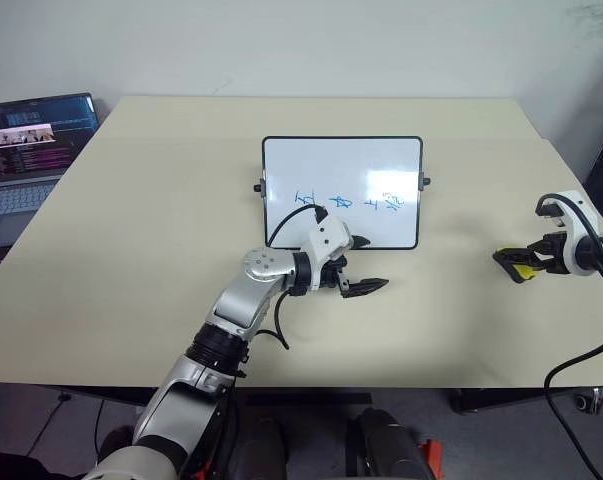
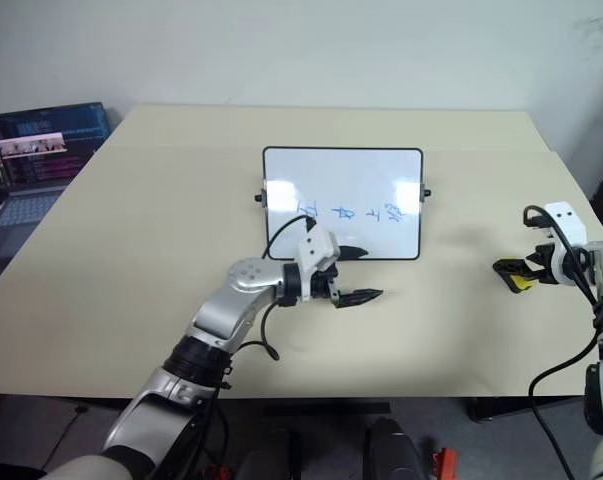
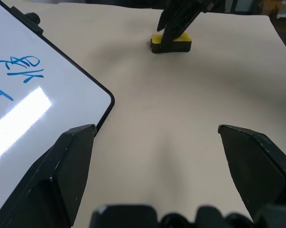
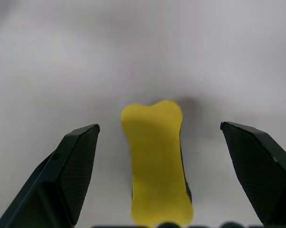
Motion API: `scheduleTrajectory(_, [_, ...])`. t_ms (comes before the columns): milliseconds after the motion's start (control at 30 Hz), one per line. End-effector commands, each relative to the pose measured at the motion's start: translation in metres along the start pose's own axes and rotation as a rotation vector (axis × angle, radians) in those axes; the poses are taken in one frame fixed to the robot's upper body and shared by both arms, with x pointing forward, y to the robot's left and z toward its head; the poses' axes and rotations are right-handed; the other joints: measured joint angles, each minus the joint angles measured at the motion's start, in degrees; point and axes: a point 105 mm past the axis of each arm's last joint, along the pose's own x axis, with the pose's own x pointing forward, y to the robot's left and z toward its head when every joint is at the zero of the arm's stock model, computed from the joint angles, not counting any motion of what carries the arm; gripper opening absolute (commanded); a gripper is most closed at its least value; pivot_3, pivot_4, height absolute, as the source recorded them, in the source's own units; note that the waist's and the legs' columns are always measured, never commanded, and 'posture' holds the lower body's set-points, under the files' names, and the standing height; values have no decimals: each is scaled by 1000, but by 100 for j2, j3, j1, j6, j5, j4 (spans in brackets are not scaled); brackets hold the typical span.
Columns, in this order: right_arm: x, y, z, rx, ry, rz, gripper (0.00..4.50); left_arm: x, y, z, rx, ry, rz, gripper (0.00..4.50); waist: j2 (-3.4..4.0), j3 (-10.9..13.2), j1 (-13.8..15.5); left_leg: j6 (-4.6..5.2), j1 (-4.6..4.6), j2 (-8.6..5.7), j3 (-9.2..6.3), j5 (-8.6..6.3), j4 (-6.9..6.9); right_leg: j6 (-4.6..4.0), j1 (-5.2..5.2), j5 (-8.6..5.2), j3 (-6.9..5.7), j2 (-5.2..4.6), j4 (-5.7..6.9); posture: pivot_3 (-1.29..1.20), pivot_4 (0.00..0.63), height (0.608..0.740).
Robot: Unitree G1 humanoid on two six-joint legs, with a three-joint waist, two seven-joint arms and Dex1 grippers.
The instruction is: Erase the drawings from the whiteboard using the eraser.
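Beige table (image 1: 131, 250) carries our whiteboard (image 1: 342, 160) with blue drawings (image 1: 349, 201). Our right gripper (image 1: 517, 261) straddles the yellow eraser (image 4: 157, 161), fingers apart, untouching. Our left gripper (image 1: 359, 266) gapes beside the board's corner.

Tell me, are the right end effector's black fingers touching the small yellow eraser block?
Apart. In the right wrist view the yellow eraser block lies between the open fingers, with bare table showing on both sides.

whiteboard (image 2: 342, 203) with drawings (image 2: 353, 211) mid-table; right tool (image 2: 512, 271) at eraser (image 2: 522, 281)
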Motion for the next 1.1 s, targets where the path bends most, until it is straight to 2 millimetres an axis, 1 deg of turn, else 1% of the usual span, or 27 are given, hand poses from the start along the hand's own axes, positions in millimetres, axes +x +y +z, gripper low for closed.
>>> scheduleTrajectory(33, [-12,-7,13,32,-138,-43,4318,-2,0,15,35,-47,-1,4500,0,0,2,0,0,0,-1,0,0,0,0,0,0,0,0,0,150,740])
scheduleTrajectory(167, [-13,-4,-2,64,-157,-39,4318,-2,0,15,36,-45,-6,4500,0,0,-2,0,0,-1,0,0,0,1,0,0,1,0,1,0,150,740])
scheduleTrajectory(300, [-9,0,-9,92,-178,-37,4318,-1,1,15,39,-43,-14,4500,1,-1,-13,0,2,-1,2,0,2,2,1,-1,3,0,5,0,150,740])
scheduleTrajectory(367, [-7,2,-13,97,-173,-34,3905,0,1,16,40,-44,-18,4500,1,-1,-13,0,2,-1,2,0,3,3,1,-1,3,0,6,0,150,740])
scheduleTrajectory(433, [-4,3,-17,99,-164,-35,3290,0,2,17,42,-45,-19,4500,1,-1,-11,0,2,-1,1,0,3,3,1,-1,2,0,6,0,150,740])
scheduleTrajectory(467, [-3,3,-19,100,-161,-36,2841,0,2,17,42,-45,-19,4500,1,-1,-8,0,2,-1,1,0,4,3,1,-1,2,0,6,0,150,740])
scheduleTrajectory(600, [-3,3,-19,102,-161,-40,1500,0,2,17,43,-44,-20,4500,1,-1,-6,0,1,-1,1,0,3,3,1,0,2,0,4,0,150,740])
scheduleTrajectory(633, [-3,3,-19,102,-163,-40,1240,-1,2,17,42,-44,-20,4500,1,-1,-7,0,2,-1,1,0,3,3,1,-1,2,0,4,0,150,740])
scheduleTrajectory(667, [-3,3,-19,102,-164,-42,1145,-1,2,17,42,-44,-20,4500,1,-1,-7,0,2,-1,1,0,3,3,1,-1,2,0,4,0,150,740])
scheduleTrajectory(867, [-3,3,-17,97,-169,-46,1144,-2,2,17,40,-43,-15,4500,1,-1,-6,0,2,-1,1,0,3,4,2,-1,2,0,4,0,150,740])
scheduleTrajectory(1000, [-13,8,1,42,-206,-42,1144,-6,7,18,50,-37,1,4500,1,-1,-10,0,2,-1,1,0,3,5,2,-2,3,0,5,0,150,740])
scheduleTrajectory(1100, [-29,17,24,4,-269,-44,1144,-19,20,22,54,-38,51,4500,2,-1,-18,0,2,-1,1,0,2,5,2,-2,2,0,5,0,150,740])
